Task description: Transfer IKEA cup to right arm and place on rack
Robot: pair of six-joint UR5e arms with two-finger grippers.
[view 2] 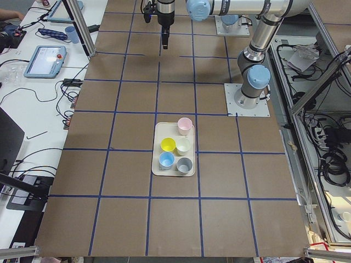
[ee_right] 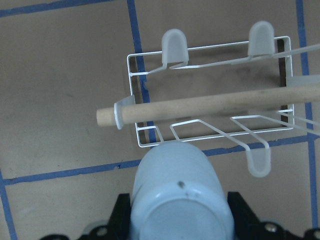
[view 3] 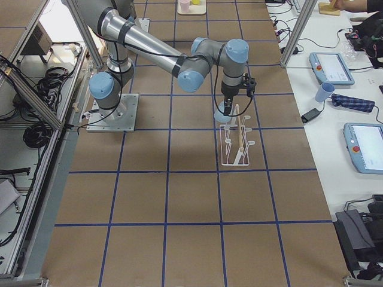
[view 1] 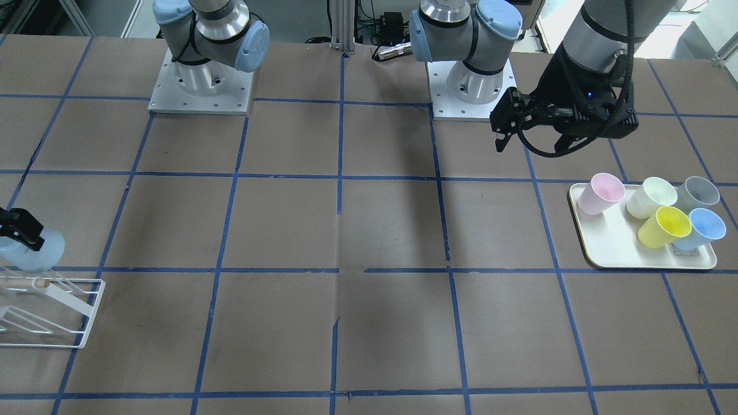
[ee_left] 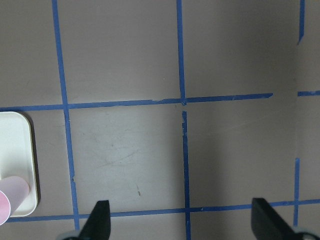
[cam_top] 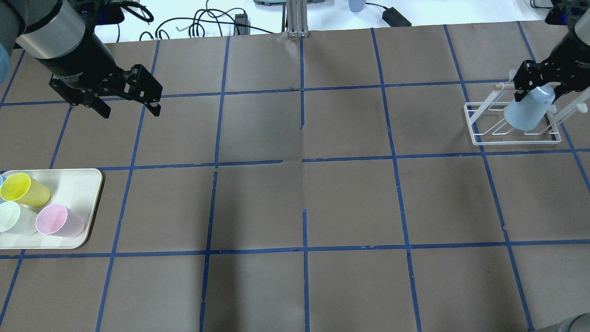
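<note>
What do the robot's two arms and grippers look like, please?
The left arm and right arm are silver tubes with pale blue joint caps. The left gripper and right gripper are black, two-fingered; the left one carries a looping braided cable.

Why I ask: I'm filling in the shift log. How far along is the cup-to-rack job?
Done, apparently: the hand-over, since the right gripper holds the IKEA cup while the left gripper hangs open and empty, away from the tray. In hand: the cup, mouth downward, is at the edge of the rack; contact with a prong can't be judged. Left: seat it on the rack and release.
</note>
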